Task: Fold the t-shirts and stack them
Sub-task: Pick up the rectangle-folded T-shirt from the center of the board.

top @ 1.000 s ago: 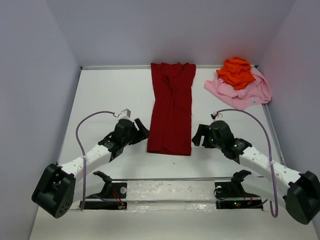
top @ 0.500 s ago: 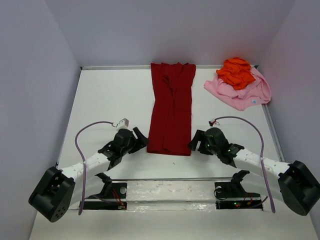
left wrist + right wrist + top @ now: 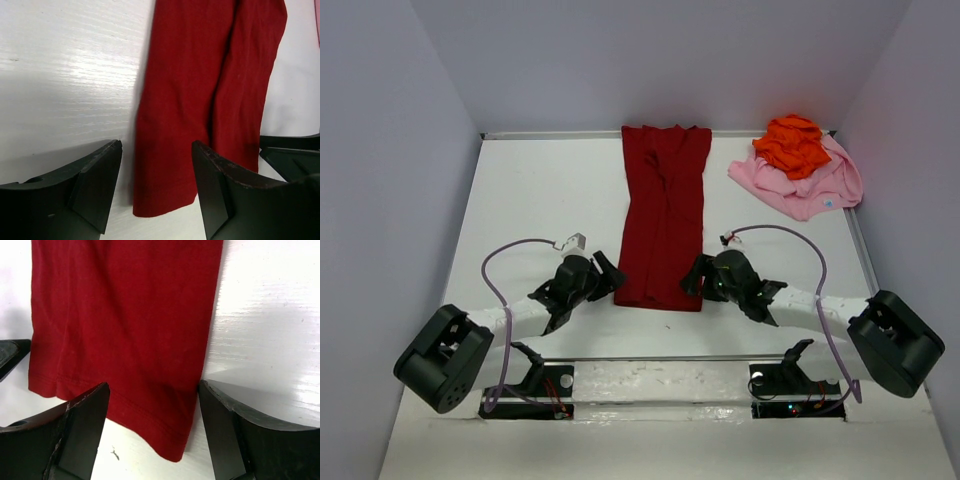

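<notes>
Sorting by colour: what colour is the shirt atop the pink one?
That shirt is bright orange; top view best.

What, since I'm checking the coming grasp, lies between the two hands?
The near hem of the dark red t-shirt, with the left hand and right hand at its corners, in the top view.

A long folded t-shirt (image 3: 662,220) lies down the middle of the table (image 3: 540,190), from its far edge toward the near side. The left gripper (image 3: 610,275) flanks its near left corner, the right gripper (image 3: 692,275) its near right (each corner lies between the jaws). At the far right, a bunched t-shirt (image 3: 792,143) rests on a spread t-shirt (image 3: 815,192).
</notes>
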